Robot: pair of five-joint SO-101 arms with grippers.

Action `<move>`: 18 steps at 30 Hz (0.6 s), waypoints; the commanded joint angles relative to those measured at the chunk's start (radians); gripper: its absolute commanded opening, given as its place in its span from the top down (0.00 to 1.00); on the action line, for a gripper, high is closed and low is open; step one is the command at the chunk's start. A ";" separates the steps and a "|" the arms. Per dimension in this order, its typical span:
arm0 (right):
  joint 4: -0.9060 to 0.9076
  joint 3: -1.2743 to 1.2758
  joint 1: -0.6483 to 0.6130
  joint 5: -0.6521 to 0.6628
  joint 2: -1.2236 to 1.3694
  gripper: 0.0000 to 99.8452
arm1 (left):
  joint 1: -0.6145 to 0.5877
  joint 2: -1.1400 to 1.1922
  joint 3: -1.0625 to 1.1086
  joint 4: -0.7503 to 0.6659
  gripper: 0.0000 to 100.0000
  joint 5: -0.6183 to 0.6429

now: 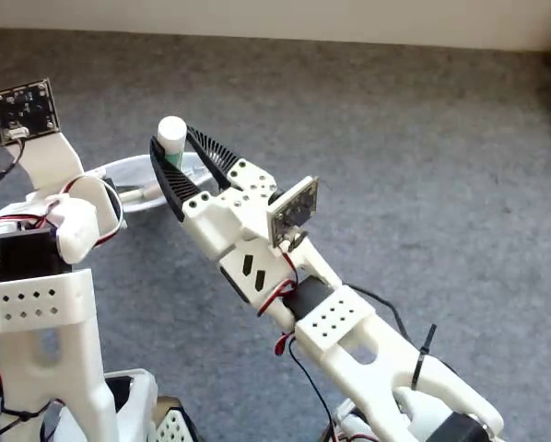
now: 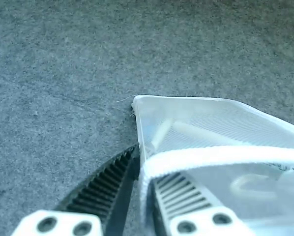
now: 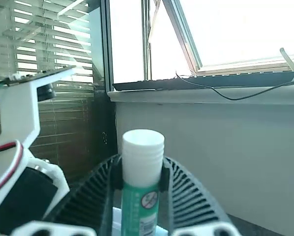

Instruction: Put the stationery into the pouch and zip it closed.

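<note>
Right claw (image 1: 173, 140): is clamping the glue stick (image 1: 171, 129).
Glue stick: is standing upright over the pouch (image 1: 130, 172) mouth.
Left claw (image 2: 143, 164): is pinching the pouch's rim.
Pouch: is lying on the grey carpet (image 1: 395, 120), holding pale sticks (image 2: 201, 133) behind its mesh.

Grey carpet (image 1: 423, 138), pale wall (image 3: 225, 152), bright open window (image 3: 235, 29), slatted blinds (image 3: 48, 49), keyboard (image 3: 206, 81) on the sill (image 3: 211, 94)

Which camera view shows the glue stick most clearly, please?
The right wrist view: the glue stick stands close up between the jaws, white cap and green body plain. The high view shows its cap and some green at the pouch. The left wrist view shows a green sliver, possibly it.
</note>
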 commanded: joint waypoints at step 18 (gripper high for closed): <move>-0.097 -0.062 0.008 -0.002 0.113 0.99 | 0.010 -0.012 0.002 -0.009 0.99 -0.009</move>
